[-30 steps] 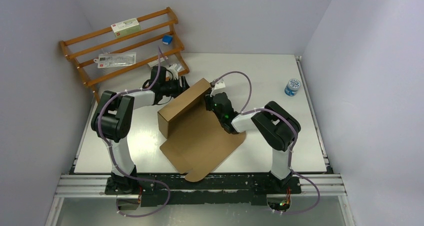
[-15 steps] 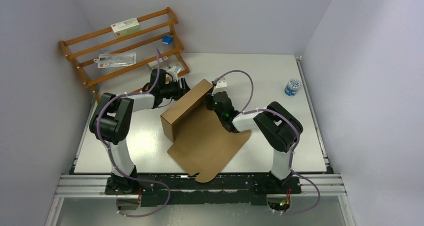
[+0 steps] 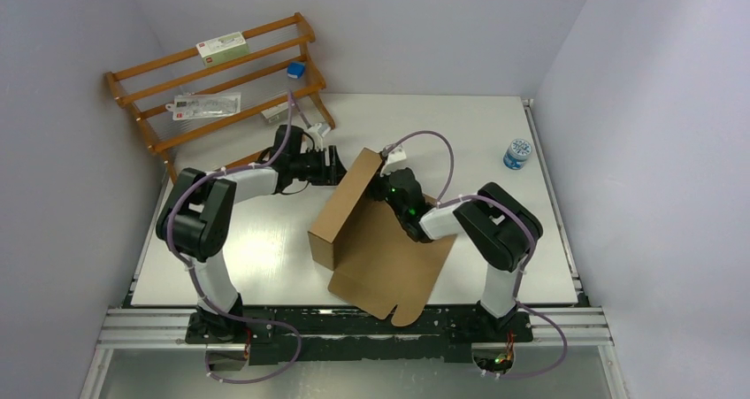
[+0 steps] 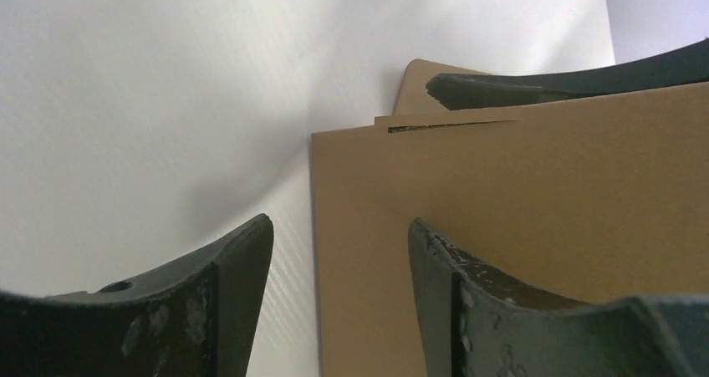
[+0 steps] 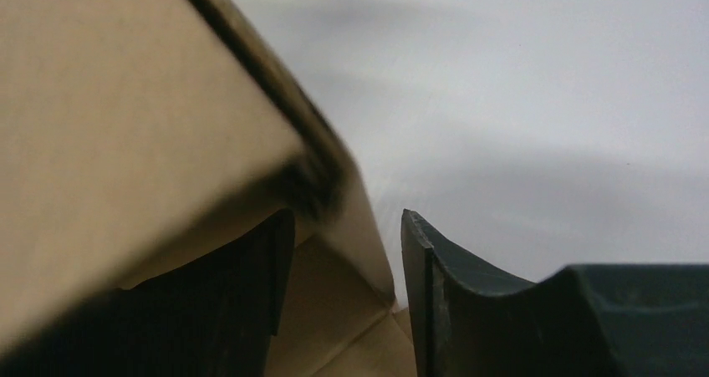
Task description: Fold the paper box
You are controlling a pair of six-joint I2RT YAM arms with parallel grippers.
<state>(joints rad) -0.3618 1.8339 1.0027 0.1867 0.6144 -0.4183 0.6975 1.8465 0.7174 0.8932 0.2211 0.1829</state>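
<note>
Near edge: the flat half of the paper box (image 3: 389, 271) lies on the worktop (image 3: 495, 125), and its rounded tab reaches the front edge.
Raised wall (image 3: 340, 206): one long panel stands folded up along the sheet's left side. It runs from near-left to far-right between the two arms.
Right tool (image 3: 386, 183): it sits at the wall's far end, on the sheet side. In the wrist view the jaws stand apart and straddle the wall's corner. A sliver of worktop shows between the card and one finger (image 5: 443, 302), so I judge it is not pinching.
Left tool (image 3: 340, 164): it is on the outer face of the same far end. The jaws are open with nothing between them, and the wall's upright edge and a slit lie just ahead. I cannot tell whether it touches the card.
Step, as judged: the first wall is up, but the end flaps and the other sides are not yet folded.
Risk, wall: neither tool clamps it, so the crease may spring and the panel sag back flat.
Risk, sliding: a push from the left tool on unpinned card could skate the whole box toward the front edge.
Risk, snag: a fingertip could catch the slit and tear or kink the flap.
Far side: the wooden rack (image 3: 150, 88) and a small blue jar (image 3: 517, 153) with a whitish lid stand well apart from the work.
</note>
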